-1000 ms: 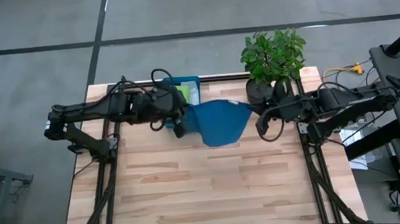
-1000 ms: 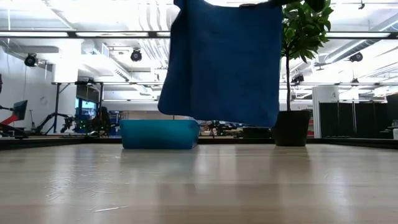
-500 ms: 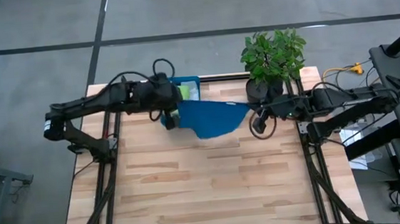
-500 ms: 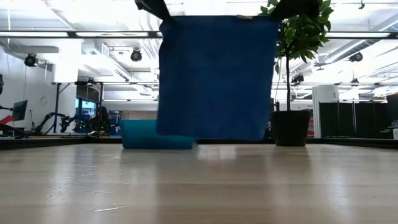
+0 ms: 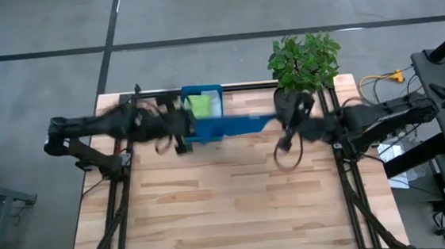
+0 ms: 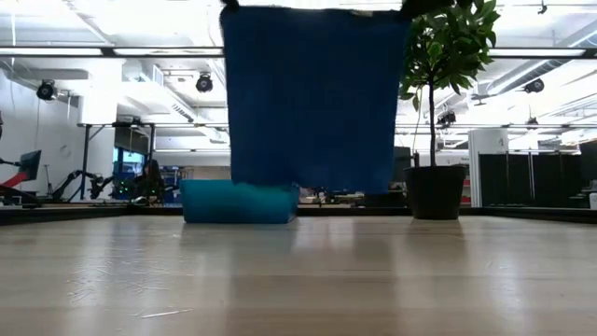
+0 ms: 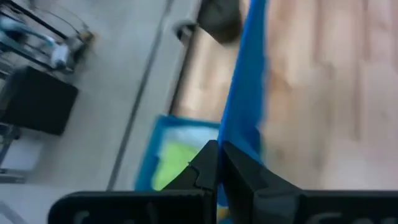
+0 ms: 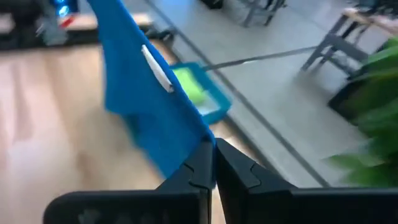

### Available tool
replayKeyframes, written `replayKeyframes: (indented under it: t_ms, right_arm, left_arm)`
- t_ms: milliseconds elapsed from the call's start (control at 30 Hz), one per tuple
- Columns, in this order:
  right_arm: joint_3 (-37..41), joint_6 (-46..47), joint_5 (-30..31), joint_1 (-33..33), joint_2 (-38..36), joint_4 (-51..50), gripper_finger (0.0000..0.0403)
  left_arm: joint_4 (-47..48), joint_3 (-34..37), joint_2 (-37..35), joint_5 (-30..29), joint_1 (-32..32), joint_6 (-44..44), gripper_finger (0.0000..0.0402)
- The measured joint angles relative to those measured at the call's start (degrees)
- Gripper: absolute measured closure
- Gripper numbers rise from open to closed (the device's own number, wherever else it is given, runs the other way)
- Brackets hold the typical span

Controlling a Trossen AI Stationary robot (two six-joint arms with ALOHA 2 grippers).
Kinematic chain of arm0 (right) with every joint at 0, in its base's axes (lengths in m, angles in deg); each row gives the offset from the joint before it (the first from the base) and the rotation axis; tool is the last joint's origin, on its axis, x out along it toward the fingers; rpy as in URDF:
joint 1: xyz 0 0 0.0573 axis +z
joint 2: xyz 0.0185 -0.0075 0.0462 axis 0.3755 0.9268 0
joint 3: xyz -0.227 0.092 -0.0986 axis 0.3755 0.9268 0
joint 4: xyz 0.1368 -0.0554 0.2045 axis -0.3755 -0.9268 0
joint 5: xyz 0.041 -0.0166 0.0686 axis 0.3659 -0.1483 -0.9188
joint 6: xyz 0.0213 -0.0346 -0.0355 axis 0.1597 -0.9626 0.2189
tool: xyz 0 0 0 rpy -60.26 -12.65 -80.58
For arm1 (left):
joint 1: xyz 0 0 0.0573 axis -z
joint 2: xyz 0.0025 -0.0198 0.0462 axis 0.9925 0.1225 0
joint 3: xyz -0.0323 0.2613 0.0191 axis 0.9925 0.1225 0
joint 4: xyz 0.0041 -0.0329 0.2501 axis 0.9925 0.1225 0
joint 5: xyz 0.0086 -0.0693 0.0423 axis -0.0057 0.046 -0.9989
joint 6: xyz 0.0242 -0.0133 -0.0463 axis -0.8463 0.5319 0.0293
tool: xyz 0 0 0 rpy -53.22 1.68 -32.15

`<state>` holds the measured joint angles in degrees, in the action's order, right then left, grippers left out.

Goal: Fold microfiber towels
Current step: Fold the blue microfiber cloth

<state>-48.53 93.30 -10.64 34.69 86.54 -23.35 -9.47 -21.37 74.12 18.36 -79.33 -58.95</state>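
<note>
Blue towel [image 6: 311,93] hangs flat above far half of table [image 5: 229,211], stretched between both arms, clear of wood. Left gripper [image 7: 219,163] clamped shut on towel's left top corner; right gripper [image 8: 213,163] clamped shut on right top corner. Teal tray [image 6: 239,202] at far edge, lime green towel [image 5: 200,105] inside. Potted plant [image 5: 304,64] far right

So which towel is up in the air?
The blue towel, stretched between the left gripper and right gripper. The lime green towel lies in the teal tray.
</note>
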Motion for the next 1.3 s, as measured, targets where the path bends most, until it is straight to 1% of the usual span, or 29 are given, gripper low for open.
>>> replayKeyframes:
  t_ms: [100,200,233,300,367,433,533,600,633,700,800,933,1033,1167,1200,1300]
  right_arm:
    - [2.9,6.4,0.7,5.2,2.8,-0.8,0.0395]
    - [6.8,16.4,0.6,10.4,5.5,-1.7,0.0395]
    - [8.3,20.2,0.2,12.2,6.3,-1.6,0.0395]
    - [11.3,26.5,-2.5,15.6,7.9,-0.2,0.0394]
    - [14.3,31.7,-6.7,18.7,9.3,1.4,0.0395]
    - [17.5,35.3,-11.7,21.4,11.0,4.5,0.0394]
    - [21.0,39.8,-18.4,25.0,13.5,11.7,0.0394]
    - [22.8,42.7,-21.5,26.9,15.4,15.1,0.0394]
    - [23.3,44.2,-22.1,27.7,16.5,16.4,0.0394]
    - [23.7,47.2,-22.5,29.1,18.2,17.4,0.0394]
    - [23.7,49.5,-23.2,29.9,19.8,19.7,0.0394]
    - [23.6,49.6,-24.4,29.9,20.3,22.0,0.0394]
    - [23.6,49.2,-26.4,29.9,20.3,22.3,0.0394]
    - [23.6,49.6,-27.1,29.9,20.3,22.4,0.0394]
    - [23.6,49.7,-27.1,29.9,20.3,22.6,0.0394]
    - [23.6,49.8,-27.7,29.8,20.2,23.0,0.0394]
  left_arm:
    - [0.7,5.5,1.6,-1.2,6.6,7.6,0.0401]
    - [-1.2,12.0,2.2,-1.2,12.7,16.9,0.0401]
    - [-1.8,14.4,2.2,-1.1,14.7,20.2,0.0401]
    - [-3.8,19.0,2.3,-0.5,18.4,26.6,0.0401]
    - [-7.8,23.6,2.3,2.0,21.4,30.7,0.0401]
    - [-12.3,27.8,2.3,7.2,24.0,32.4,0.0401]
    - [-22.6,32.3,3.5,15.6,26.2,34.1,0.0401]
    - [-25.1,35.1,4.7,18.5,27.0,35.5,0.0401]
    - [-26.9,36.0,5.4,19.8,27.2,36.4,0.0401]
    - [-29.8,37.0,6.7,21.7,27.2,37.9,0.0401]
    - [-32.5,37.5,8.4,22.9,27.1,38.1,0.0401]
    - [-38.8,37.4,9.7,23.7,25.9,35.6,0.0401]
    - [-42.3,37.7,10.8,27.8,24.3,32.9,0.0401]
    - [-50.4,39.1,13.1,36.7,21.5,29.8,0.0401]
    - [-53.3,39.4,14.2,38.1,20.9,29.0,0.0401]
    - [-57.1,39.8,17.0,38.7,19.5,28.8,0.0401]
